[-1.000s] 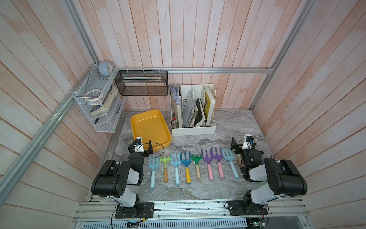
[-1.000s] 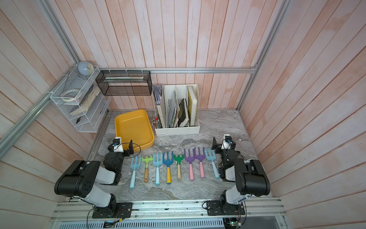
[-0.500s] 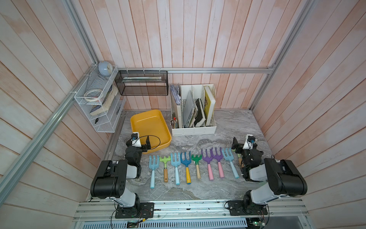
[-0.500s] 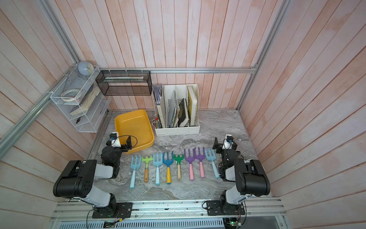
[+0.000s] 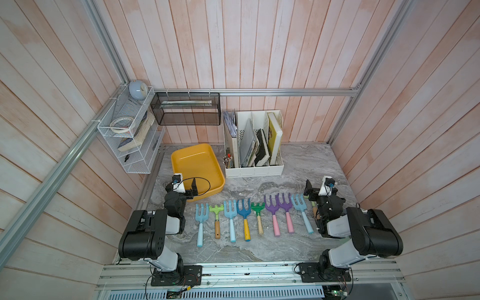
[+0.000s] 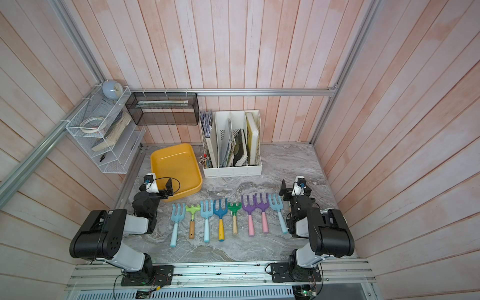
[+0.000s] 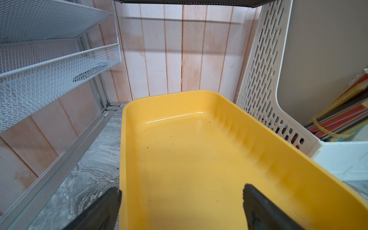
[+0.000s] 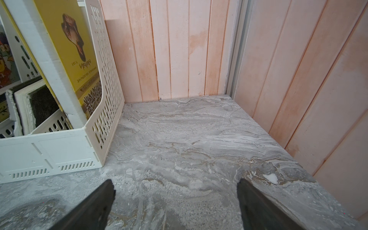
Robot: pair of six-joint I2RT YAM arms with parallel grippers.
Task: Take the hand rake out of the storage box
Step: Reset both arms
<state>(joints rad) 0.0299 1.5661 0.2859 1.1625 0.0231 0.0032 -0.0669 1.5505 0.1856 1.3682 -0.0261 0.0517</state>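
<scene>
**Hand rakes (image 5: 243, 209) lined up on the counter (image 5: 298, 166), storage box (image 5: 197, 166) showing bare floor**

The yellow box sits at the counter's back-left corner, right beside the white file organizer (image 5: 254, 171). The rakes lie in a row across the middle, between the arms. Left tool (image 7: 180, 189) is spread wide at the box's near end, one finger outside the rim, gripping nothing. Right tool (image 8: 176, 182) gapes wide over bare counter.
</scene>
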